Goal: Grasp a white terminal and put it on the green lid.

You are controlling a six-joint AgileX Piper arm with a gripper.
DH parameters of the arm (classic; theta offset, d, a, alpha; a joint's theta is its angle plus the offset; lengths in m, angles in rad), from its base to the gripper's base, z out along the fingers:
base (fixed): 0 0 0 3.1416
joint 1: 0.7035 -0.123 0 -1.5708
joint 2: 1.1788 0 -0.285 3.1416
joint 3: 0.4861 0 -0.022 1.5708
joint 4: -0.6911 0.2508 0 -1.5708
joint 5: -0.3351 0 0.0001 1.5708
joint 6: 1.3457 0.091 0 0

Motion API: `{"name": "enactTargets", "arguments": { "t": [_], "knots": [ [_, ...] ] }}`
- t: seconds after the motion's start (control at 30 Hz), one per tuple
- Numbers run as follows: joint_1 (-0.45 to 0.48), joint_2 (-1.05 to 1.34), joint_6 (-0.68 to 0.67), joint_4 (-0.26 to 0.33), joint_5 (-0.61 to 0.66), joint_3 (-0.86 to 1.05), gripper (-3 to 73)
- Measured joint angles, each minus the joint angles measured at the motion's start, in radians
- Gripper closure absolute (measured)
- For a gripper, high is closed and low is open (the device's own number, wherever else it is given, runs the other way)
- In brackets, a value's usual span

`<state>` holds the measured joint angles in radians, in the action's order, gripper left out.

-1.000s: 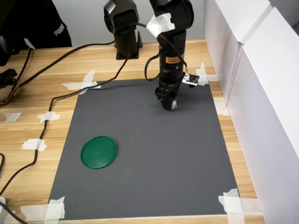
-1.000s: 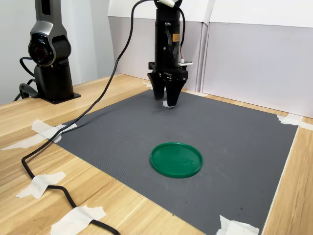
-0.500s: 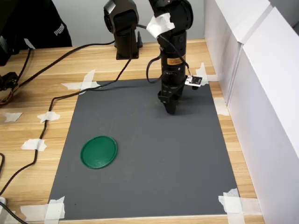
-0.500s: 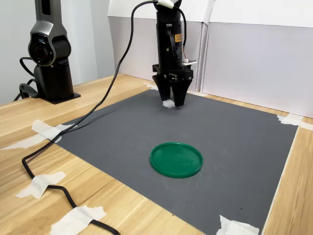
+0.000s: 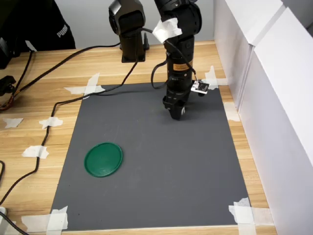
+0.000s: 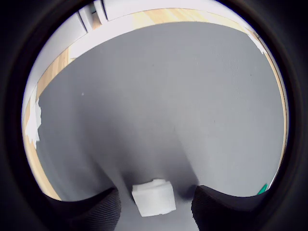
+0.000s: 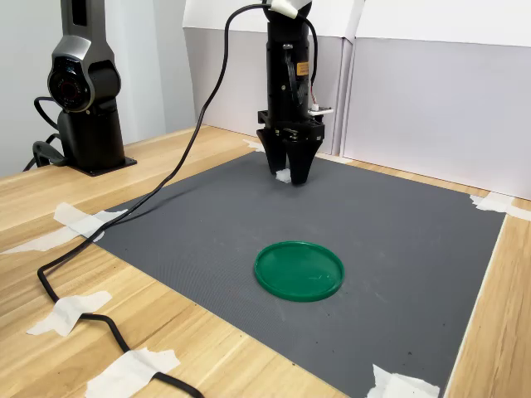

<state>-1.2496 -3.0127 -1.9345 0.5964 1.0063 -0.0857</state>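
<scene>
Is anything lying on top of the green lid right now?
No. The green lid is bare in both exterior views. The white terminal sits between the pincer fingertips, far across the grey mat.

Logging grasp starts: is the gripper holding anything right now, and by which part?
Nothing yet. The white terminal sits between the gripper fingers, with gaps visible on both sides in the wrist view.

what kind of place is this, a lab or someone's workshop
Most likely a robotics lab test bench: a grey mat taped onto a wooden table, white partition boards walling it in, and a robot arm mounted on the table.
</scene>
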Motion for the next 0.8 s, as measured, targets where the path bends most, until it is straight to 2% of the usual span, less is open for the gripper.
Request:
{"name": "enactTargets", "arguments": {
  "t": [0.53, 0.67, 0.8],
  "knots": [
    [0.002, -0.002, -0.020, 0.007, 0.013, 0.000, 8.5],
    [0.002, -0.002, -0.022, 0.012, 0.014, 0.000, 16.2],
    [0.002, -0.003, -0.022, 0.013, 0.007, 0.000, 29.9]
  ]
}}
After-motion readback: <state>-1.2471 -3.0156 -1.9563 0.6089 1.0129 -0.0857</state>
